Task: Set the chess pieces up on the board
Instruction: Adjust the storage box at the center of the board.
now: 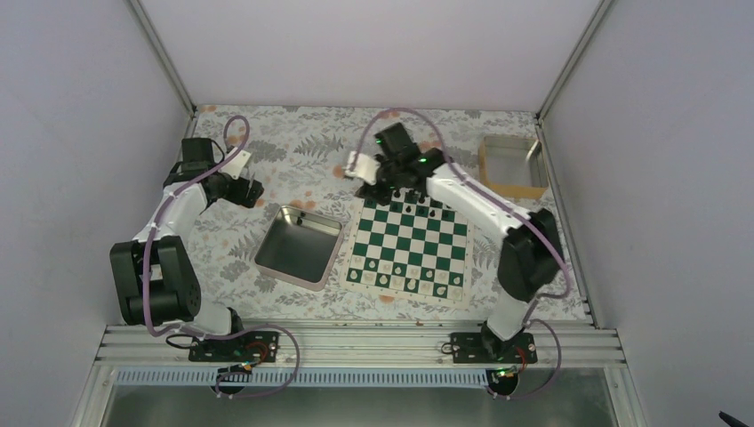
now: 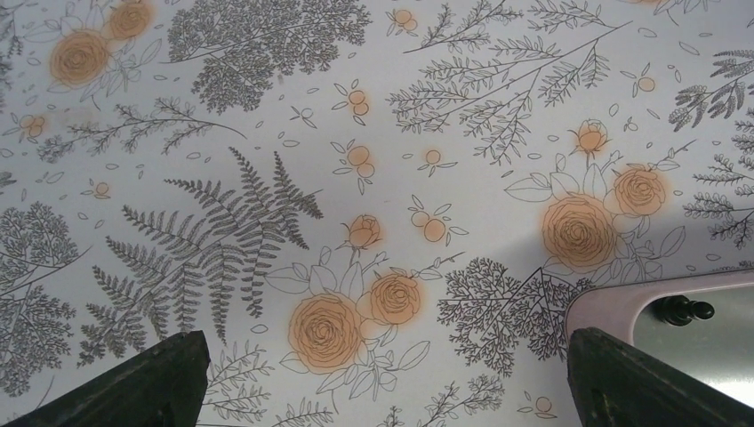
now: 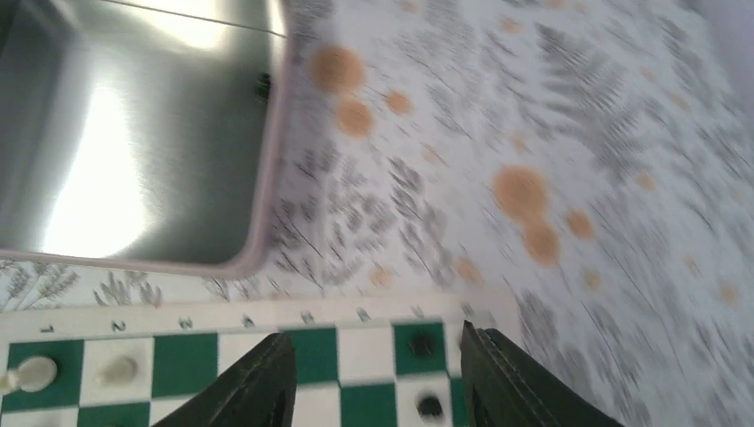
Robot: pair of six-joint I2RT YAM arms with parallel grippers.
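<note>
The green and white board (image 1: 409, 245) lies right of centre. Several tiny black chess pieces (image 1: 407, 207) stand along its far rows; pale pieces line its near rows. My right gripper (image 1: 381, 182) hovers over the board's far left corner, open and empty. In the right wrist view its gripper (image 3: 378, 378) frames two black pieces (image 3: 422, 343) on the board (image 3: 338, 351). My left gripper (image 1: 253, 191) is open over the floral cloth at far left, empty (image 2: 382, 374). One black piece (image 2: 683, 310) lies in the metal tray's corner.
A shiny square metal tray (image 1: 300, 246) sits left of the board, also in the right wrist view (image 3: 133, 133) with a black piece (image 3: 262, 85) inside. A wooden-framed box (image 1: 511, 166) stands at the far right. Walls enclose the table.
</note>
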